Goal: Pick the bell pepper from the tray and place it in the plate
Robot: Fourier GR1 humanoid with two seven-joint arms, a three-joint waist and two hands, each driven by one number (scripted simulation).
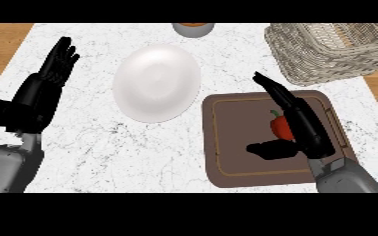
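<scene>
My right hand (304, 122) hangs over the brown tray (229, 152), fingers straight and thumb spread wide, gripping nothing. The red bell pepper (279, 127) lies on the tray just beside the palm, partly hidden by it. The white plate (156, 82) sits left of the tray on the worktop (96, 145). My left hand (53, 67) rests open at the left edge.

This is a kitchen: a white marbled counter (96, 147) carries tableware and food. A white plate (156, 82) lies left of the right hand (308, 129), a brown tray (230, 135) under that hand holds a red pepper (279, 126) just beside it, a wicker basket (325, 50) stands beyond it, and wood (13, 37) borders the counter to the left of the left hand (50, 77).
</scene>
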